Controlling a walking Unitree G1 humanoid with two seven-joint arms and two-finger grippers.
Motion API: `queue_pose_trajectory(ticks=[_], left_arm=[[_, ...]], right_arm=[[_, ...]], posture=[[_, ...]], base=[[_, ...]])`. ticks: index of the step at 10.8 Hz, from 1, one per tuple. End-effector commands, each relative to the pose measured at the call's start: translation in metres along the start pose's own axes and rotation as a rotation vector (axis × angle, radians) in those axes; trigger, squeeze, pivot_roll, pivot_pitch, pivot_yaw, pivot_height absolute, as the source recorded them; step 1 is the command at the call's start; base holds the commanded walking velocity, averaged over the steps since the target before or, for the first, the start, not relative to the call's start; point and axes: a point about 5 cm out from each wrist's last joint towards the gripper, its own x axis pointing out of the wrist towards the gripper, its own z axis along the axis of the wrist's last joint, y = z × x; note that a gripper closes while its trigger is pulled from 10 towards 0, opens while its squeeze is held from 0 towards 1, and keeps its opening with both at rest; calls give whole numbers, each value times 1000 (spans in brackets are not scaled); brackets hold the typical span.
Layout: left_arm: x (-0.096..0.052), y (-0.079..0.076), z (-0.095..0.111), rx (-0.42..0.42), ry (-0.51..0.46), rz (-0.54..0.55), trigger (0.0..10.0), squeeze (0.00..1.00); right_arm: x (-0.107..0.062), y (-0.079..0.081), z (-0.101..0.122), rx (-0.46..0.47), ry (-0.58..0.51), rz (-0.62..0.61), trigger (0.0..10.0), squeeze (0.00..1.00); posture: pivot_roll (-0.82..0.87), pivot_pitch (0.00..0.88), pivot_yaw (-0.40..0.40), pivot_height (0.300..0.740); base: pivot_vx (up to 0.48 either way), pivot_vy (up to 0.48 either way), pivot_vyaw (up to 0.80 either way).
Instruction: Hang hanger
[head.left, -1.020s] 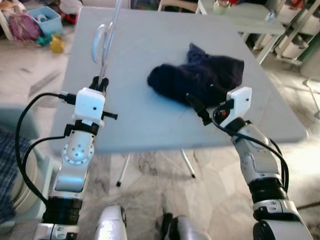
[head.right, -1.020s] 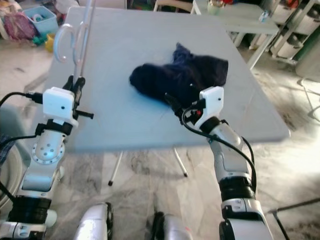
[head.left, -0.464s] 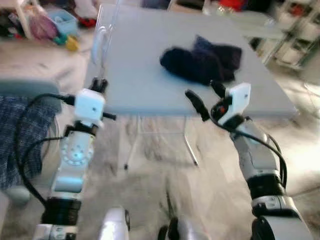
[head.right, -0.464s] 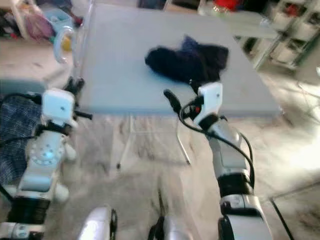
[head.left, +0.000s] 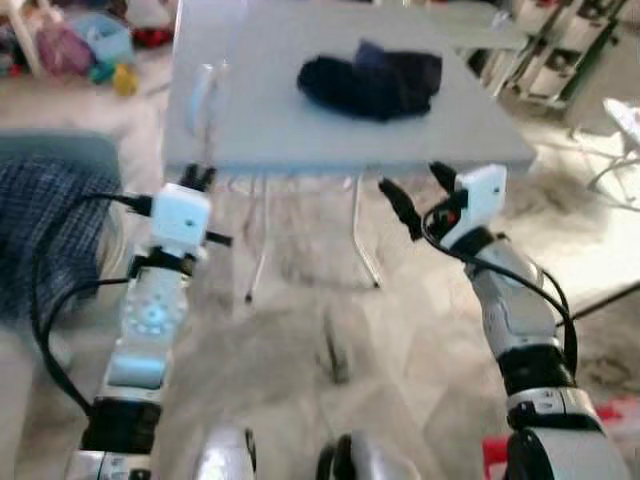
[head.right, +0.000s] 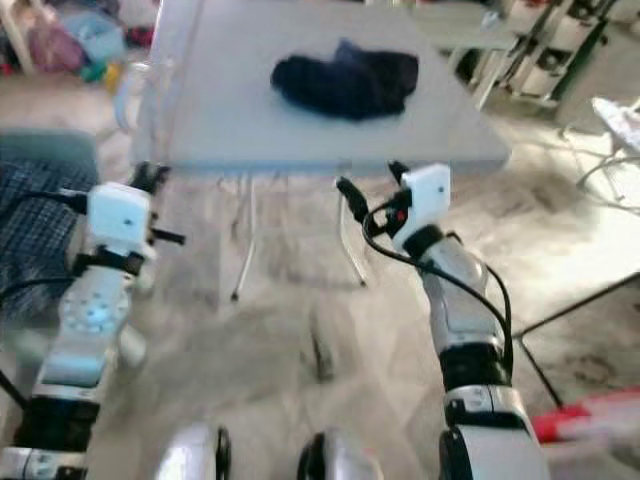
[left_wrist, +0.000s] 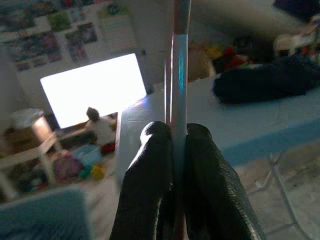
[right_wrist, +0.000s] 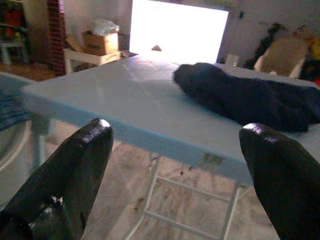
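My left gripper is shut on the thin stem of a pale, translucent hanger, which stands upright with its hook sticking out to the left, partway up. In the left wrist view the stem runs up from between the two black fingers. My right gripper is open and holds nothing, raised in the air in front of the table's near edge. In the right wrist view its fingertips stand wide apart. A dark navy garment lies bunched on the grey folding table, beyond both grippers.
A blue checked cloth lies on a seat at my left. Toys and a blue bin sit on the floor at the far left. White racks stand at the back right, and something red lies on the marble floor at the near right.
The camera has backed away from the table, so the table and garment now sit farther off. Both arms keep their pose; the left still holds the hanger and the right stays open.
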Motion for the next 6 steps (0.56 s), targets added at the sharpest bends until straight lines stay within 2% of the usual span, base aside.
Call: queue_pose_trajectory(ticks=[1,2,3,4,5,6], left_arm=[[0,-10,-2,-1,18,-50,10000,0],[-2,-12,-7,7,49,-74,10000,0],[-16,-22,-28,-48,163,-255,10000,0],[-25,-23,-45,-47,247,-341,10000,0],[-38,-22,-65,-39,352,-456,10000,0],[-47,-19,-79,-13,437,-529,10000,0]], right_arm=[[-2,-3,-4,-16,30,-7,10000,0],[-2,-3,-4,-19,32,-6,10000,0],[-4,-6,-4,-51,46,2,10000,0],[-9,-6,-7,-80,82,45,10000,0],[-19,-7,-15,-238,145,133,10000,0],[-27,-12,-20,-294,198,184,10000,0]], posture=[[66,117,-93,740],[64,124,-90,740],[64,133,-93,740],[59,134,-99,740],[50,131,-95,740],[46,126,-94,740]], base=[[0,0,0],[0,0,0],[0,0,0],[0,0,0],[0,0,0],[0,0,0]])
